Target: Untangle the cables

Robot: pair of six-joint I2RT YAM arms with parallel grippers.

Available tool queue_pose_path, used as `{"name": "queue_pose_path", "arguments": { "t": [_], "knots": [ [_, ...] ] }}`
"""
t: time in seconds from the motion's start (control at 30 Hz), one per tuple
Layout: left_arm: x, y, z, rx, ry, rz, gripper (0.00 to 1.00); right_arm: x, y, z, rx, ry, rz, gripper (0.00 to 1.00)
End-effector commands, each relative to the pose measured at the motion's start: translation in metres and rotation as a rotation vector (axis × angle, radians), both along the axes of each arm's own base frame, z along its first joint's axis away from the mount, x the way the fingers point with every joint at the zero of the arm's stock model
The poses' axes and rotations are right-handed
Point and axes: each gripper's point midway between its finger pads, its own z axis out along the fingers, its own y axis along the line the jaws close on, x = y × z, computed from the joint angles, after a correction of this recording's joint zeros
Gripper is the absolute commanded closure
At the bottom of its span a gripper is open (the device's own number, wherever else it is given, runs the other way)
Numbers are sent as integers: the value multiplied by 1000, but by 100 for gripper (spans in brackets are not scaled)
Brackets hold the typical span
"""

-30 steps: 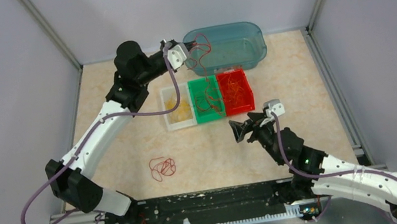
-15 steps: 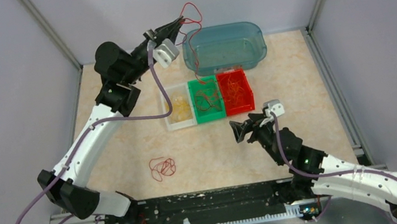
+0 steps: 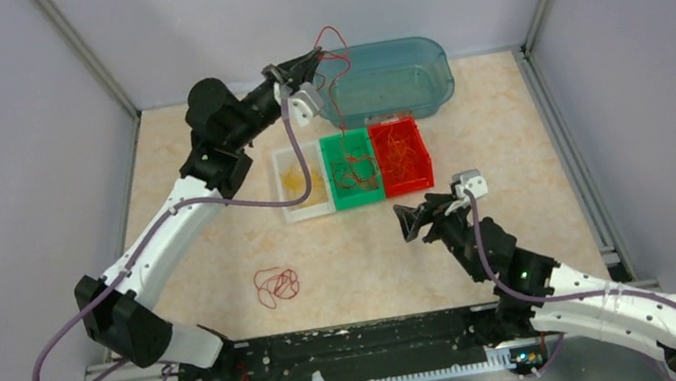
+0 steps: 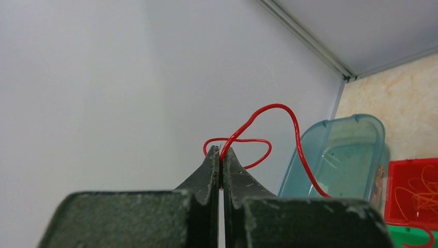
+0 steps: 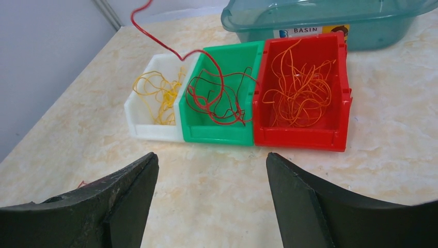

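Note:
My left gripper [image 3: 319, 53] hangs raised at the teal basin's left end, shut on a thin red cable [image 3: 328, 35]. In the left wrist view the cable [image 4: 296, 129] loops above the closed tips of that gripper [image 4: 221, 150]. From there it trails down into the tangle of red cables [image 5: 214, 103] in the green bin [image 3: 356, 198]. Yellow cables [image 5: 160, 95] lie in the white bin [image 3: 285, 186], orange cables [image 5: 297, 93] in the red bin [image 3: 422, 151]. A small red clump [image 3: 277, 283] lies on the table. My right gripper [image 3: 411, 220] hovers open and empty, in front of the bins.
A teal basin [image 3: 388, 77] stands behind the three bins against the back wall. Grey walls with metal rails enclose the table on three sides. The arms' purple cables loop off to the near left and near right.
The left gripper has lifted the red cable higher above the basin's left end, and its arm has shifted. The right arm has hardly moved.

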Motion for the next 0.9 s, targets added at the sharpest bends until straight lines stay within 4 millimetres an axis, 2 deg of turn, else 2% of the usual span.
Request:
{"name": "queue_pose_path", "arguments": {
  "t": [0.0, 0.13, 0.2, 0.37, 0.47, 0.6, 0.77, 0.87],
  "knots": [
    [12, -12, -32, 86, -53, 3, 100, 2, -5, 25, 75, -29, -26, 23],
    [25, -21, -60, 149, -58, 2, 100, 1, -7, 28, 87, -31, -31, 24],
    [36, -22, -66, 156, -64, 16, 100, 0, -8, 29, 92, -32, -32, 24],
    [65, -15, -56, 141, -95, 84, 100, -1, -9, 26, 88, -26, -30, 24],
    [74, -13, -61, 150, -93, 92, 100, 0, -9, 26, 87, -26, -31, 25],
    [69, -20, -87, 182, -11, 45, 100, 0, -8, 28, 94, -30, -33, 25],
    [51, -26, -134, 254, 77, -1, 100, 0, -7, 33, 90, -32, -26, 25],
    [33, -30, -170, 334, 201, -73, 100, 0, -7, 35, 89, -28, -24, 25]
  ]
}}
